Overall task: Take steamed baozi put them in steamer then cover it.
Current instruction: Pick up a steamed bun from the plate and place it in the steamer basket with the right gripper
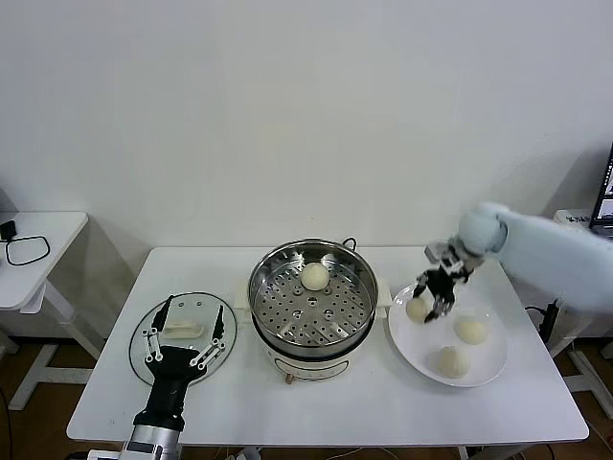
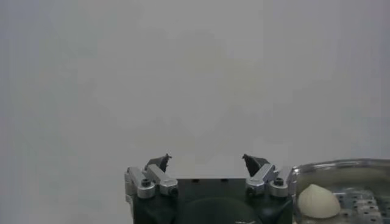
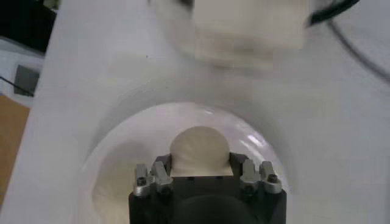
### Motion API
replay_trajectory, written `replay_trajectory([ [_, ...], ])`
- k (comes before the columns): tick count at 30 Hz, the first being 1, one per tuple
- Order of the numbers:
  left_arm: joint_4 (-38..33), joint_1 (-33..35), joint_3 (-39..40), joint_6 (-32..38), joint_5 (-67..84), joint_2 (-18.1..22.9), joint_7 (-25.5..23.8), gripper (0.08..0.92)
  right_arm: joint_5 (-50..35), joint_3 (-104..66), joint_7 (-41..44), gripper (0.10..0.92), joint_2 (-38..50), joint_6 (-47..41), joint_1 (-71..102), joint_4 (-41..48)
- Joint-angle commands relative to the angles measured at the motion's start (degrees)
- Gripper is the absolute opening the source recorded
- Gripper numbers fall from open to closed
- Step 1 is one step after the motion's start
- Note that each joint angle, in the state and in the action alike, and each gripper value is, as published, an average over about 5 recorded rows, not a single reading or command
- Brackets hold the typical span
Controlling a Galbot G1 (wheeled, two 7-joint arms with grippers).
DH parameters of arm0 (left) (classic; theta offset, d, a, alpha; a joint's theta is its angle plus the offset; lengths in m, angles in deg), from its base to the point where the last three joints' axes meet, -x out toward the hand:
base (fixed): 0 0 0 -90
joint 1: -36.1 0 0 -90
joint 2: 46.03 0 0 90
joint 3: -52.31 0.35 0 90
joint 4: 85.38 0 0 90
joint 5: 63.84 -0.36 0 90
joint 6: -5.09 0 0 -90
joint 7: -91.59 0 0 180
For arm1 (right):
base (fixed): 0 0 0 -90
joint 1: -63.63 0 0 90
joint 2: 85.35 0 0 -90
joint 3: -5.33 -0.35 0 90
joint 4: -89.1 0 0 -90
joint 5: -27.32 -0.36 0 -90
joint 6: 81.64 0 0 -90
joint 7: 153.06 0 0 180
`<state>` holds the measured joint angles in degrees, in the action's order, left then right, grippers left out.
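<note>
The steamer (image 1: 287,316) stands mid-table with one baozi (image 1: 315,276) on its perforated tray; both also show in the left wrist view, steamer (image 2: 365,167) and baozi (image 2: 317,202). Two more baozi lie on a white plate (image 1: 490,362) at the right. My right gripper (image 1: 436,297) lifts a third baozi off the plate; in the right wrist view the fingers (image 3: 162,172) press both sides of that baozi (image 3: 199,151). The glass cover (image 1: 136,347) lies flat at the left. My left gripper (image 1: 182,331) hovers open over it, its tips (image 2: 206,161) spread and empty.
The two other plate baozi sit at the middle (image 1: 470,331) and the front (image 1: 452,361). A power cord (image 1: 349,244) runs behind the steamer. A small white side table (image 1: 38,249) stands to the far left. The white table's front edge (image 1: 326,436) is near.
</note>
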<state>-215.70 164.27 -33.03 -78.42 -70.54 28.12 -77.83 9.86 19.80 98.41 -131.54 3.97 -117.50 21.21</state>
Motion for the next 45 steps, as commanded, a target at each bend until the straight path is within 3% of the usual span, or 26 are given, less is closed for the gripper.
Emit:
replay_trajectory([
  [1, -0.21, -0.1, 0.13, -0.05, 0.03, -0.09, 0.0, 0.823, -11.24, 5.93, 6.34, 0.654, -9.34, -2.92, -19.37, -3.5],
  [10, -0.73, -0.27, 0.58, -0.05, 0.0, 0.16, 0.02, 0.823, -20.73, 8.66, -3.1, 0.643, -22.71, -8.99, -16.83, -5.32],
  [22, -0.11, -1.3, 0.85, 0.09, 0.02, 0.21, 0.27, 0.823, -22.2, 11.78, -11.11, 0.632, -35.71, -12.34, -9.04, 0.23],
  [39, 0.16, -1.22, 0.41, 0.69, 0.23, -0.03, 0.92, 0.823, -20.96, 13.71, -16.42, 0.64, -36.99, -12.89, -3.74, 3.91],
  [45, 0.13, -1.12, 0.11, 0.98, 0.27, -0.07, 1.62, 0.823, -21.34, 12.38, -17.53, 0.722, -34.77, -12.72, -3.31, 2.88],
])
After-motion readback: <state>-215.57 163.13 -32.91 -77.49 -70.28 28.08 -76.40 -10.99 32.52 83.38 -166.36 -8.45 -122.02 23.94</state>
